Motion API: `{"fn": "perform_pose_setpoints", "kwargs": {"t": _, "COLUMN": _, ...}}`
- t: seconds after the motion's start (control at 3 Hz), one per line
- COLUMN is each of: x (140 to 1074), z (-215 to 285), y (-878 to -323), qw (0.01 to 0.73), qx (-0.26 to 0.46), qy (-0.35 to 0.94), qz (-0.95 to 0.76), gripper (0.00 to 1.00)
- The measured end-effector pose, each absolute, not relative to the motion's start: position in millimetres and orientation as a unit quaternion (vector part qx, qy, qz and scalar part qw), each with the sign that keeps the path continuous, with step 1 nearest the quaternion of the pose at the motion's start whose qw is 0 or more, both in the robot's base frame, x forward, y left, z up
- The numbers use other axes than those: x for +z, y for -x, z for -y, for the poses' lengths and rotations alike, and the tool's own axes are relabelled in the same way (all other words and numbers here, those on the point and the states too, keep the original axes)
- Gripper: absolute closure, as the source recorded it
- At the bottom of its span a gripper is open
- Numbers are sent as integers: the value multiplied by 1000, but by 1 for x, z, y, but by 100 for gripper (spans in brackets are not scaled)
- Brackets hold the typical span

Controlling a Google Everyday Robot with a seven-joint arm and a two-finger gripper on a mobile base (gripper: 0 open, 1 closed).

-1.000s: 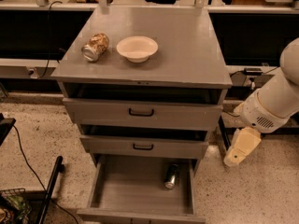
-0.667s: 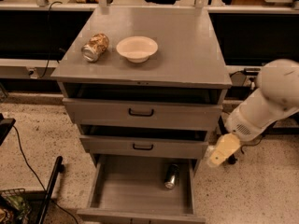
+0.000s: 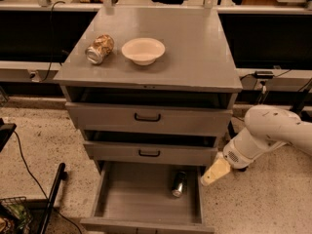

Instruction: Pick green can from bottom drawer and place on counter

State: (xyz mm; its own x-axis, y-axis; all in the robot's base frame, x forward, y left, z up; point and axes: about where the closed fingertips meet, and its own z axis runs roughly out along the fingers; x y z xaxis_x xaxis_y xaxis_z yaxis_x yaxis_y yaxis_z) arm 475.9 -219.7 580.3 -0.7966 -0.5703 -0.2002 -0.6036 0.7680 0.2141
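Observation:
The green can (image 3: 179,184) lies on its side at the back right of the bottom drawer (image 3: 126,204), which is pulled out. My gripper (image 3: 213,174) hangs just outside the drawer's right wall, a little to the right of the can and apart from it. The counter (image 3: 195,52) is the grey cabinet top above.
A tan-and-gold can (image 3: 99,48) lies on its side on the counter's left, beside a white bowl (image 3: 143,50). Two upper drawers with black handles (image 3: 147,117) stick out slightly. A black pole (image 3: 51,199) and a cable lie on the floor at left.
My arm has swung left and down, bringing the gripper from well right of the cabinet to the right edge of the bottom drawer, close to the green can.

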Motion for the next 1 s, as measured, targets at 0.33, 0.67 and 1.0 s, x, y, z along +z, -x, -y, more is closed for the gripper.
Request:
{"fn": "perform_pose_setpoints", "kwargs": {"t": 0.33, "x": 581, "z": 219, "y": -477, "qw": 64, "qx": 134, "qy": 311, "qz": -939, "gripper": 0}}
{"fn": "perform_pose_setpoints", "kwargs": {"t": 0.67, "x": 560, "z": 212, "y": -490, "qw": 55, "qx": 158, "qy": 290, "qz": -942, "gripper": 0}}
{"fn": "perform_pose_setpoints", "kwargs": {"t": 1.0, "x": 474, "z": 179, "y": -496, "qw": 8, "qx": 187, "qy": 237, "qz": -953, "gripper": 0}}
